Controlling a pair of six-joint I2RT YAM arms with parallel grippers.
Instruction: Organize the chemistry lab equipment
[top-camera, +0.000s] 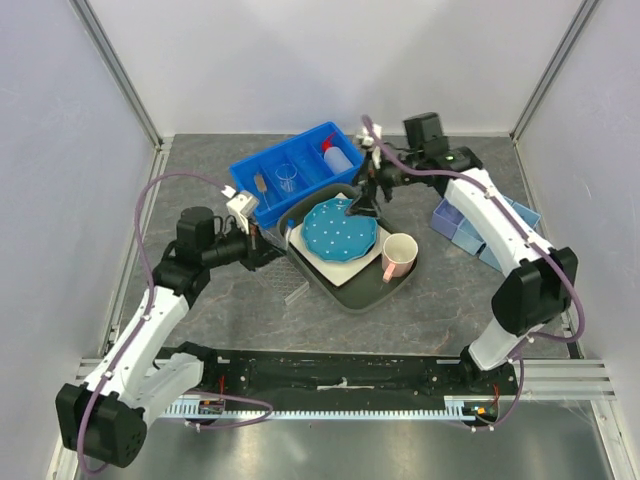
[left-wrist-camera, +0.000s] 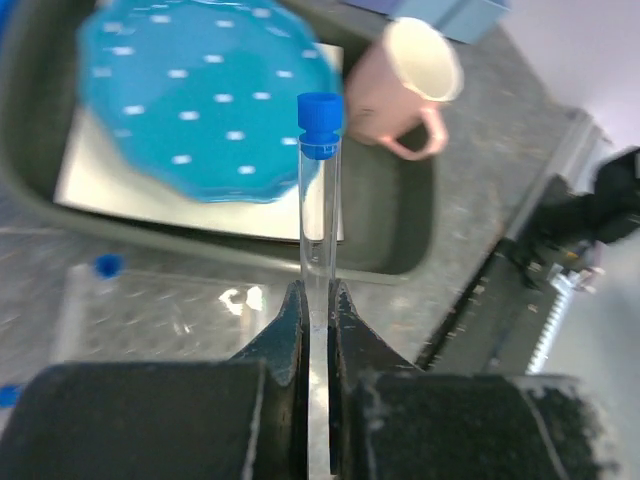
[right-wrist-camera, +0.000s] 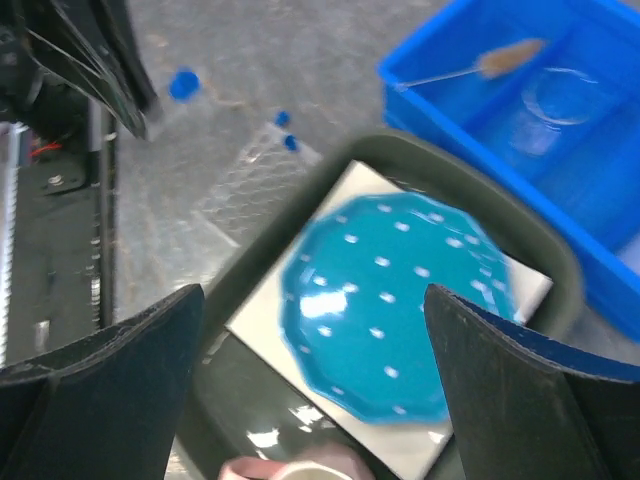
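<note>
From above, the left gripper sits at the left edge of the dark tray, mid-bench. The clear rack lies just nearer the arms. The blue bin toward the far edge holds a brush, a beaker and the squeeze bottle. The right gripper hangs over the far rim of the plate, and the mug stands beside the plate in the tray.

The left wrist view shows the left gripper clamped on the lower end of a vial, which stands straight out from the jaws with its blue cap at the free end. The rack lies flat by the tray's near wall, two blue caps showing at it.

In the right wrist view, the right gripper is spread wide and empty above the plate. The bin, brush, beaker and rack all show beyond it.

The step in hand looks like stowing the vial. Next, I judge, the left arm must hold the tube out for the right gripper to take. It should keep the tube clear of the tray wall and let go only once the right gripper has closed on the vial.
</note>
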